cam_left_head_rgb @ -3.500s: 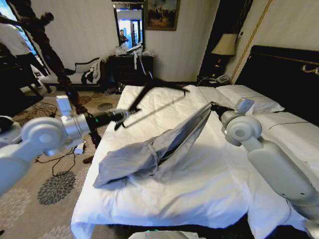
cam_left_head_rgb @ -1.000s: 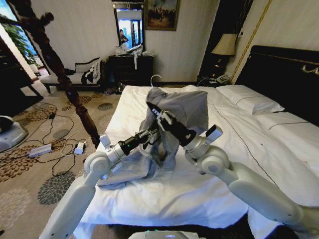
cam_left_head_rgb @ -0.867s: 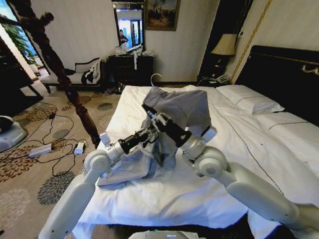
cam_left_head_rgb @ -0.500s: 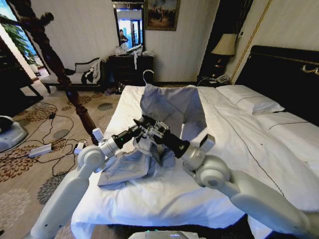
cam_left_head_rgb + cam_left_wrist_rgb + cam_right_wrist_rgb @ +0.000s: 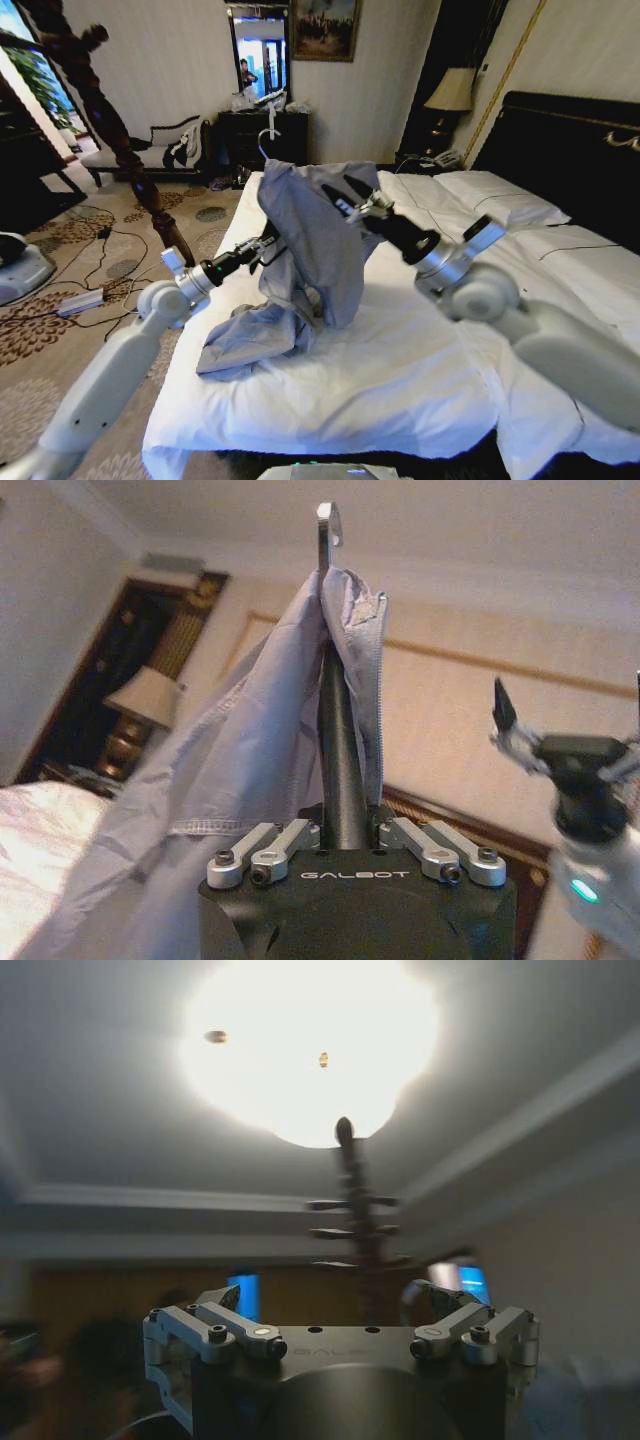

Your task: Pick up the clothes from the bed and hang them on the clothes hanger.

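Lifted higher than before, the light grey-blue shirt (image 5: pixel 318 235) drapes over the slim dark hanger (image 5: pixel 341 752) clamped in my left gripper (image 5: pixel 268 245); my right gripper (image 5: pixel 352 200), centre frame, has spread empty.

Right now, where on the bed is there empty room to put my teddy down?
The bed is bare along its near edge, in front of the shirt, and between the shirt and the pillows. It's crowded in the middle: the left gripper holds up the hanger with the shirt draped on it, the shirt's tail lies below, and the right gripper is beside it.
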Robot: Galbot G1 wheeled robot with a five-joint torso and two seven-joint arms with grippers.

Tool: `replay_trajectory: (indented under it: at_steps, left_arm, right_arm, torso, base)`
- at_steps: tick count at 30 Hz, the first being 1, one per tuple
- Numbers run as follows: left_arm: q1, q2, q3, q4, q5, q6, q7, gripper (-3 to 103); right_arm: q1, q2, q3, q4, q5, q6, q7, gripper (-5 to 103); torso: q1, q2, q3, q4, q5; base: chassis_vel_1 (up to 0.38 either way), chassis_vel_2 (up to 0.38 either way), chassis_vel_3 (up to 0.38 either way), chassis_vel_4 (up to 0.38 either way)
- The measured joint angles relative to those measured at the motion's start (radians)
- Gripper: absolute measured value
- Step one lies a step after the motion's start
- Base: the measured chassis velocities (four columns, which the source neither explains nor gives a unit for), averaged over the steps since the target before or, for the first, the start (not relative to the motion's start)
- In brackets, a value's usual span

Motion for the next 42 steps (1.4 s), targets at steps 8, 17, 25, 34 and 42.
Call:
replay_trajectory:
  at_steps: [8, 17, 25, 34, 42]
  left_arm:
    - [-0.034, 0.092, 0.046, 0.058, 0.121, -0.011, 0.247, 19]
    - [-0.020, 0.135, 0.044, 0.051, 0.200, -0.015, 0.425, 19]
    - [0.006, 0.155, 0.036, -0.006, 0.257, -0.019, 0.491, 19]
    - [0.011, 0.170, 0.032, -0.024, 0.243, -0.018, 0.490, 19]
    - [0.007, 0.171, 0.043, -0.020, 0.242, -0.019, 0.484, 19]
  right_arm:
    - [0.035, -0.036, -0.011, -0.196, -0.220, -0.053, -0.023, 100]
    - [0.061, -0.082, -0.012, -0.284, -0.176, -0.174, -0.298, 100]
    - [0.074, -0.098, -0.033, -0.333, -0.255, -0.236, -0.497, 100]
    - [0.067, -0.089, -0.032, -0.305, -0.350, -0.300, -0.619, 100]
    - [0.076, -0.061, -0.046, -0.307, -0.390, -0.335, -0.648, 84]
  torso:
    - [0.000, 0.000, 0.000, -0.0001, 0.0004]
    - [0.000, 0.000, 0.000, -0.0001, -0.0002]
    - [0.000, 0.000, 0.000, 0.0000, 0.0001]
    - [0.000, 0.000, 0.000, 0.0002, -0.0001]
    - [0.000, 0.000, 0.000, 0.0002, -0.0001]
  base:
    - [0.000, 0.000, 0.000, 0.000]
    - [0.000, 0.000, 0.000, 0.000]
    - [0.000, 0.000, 0.000, 0.000]
    - [0.000, 0.000, 0.000, 0.000]
    - [0.000, 0.000, 0.000, 0.000]
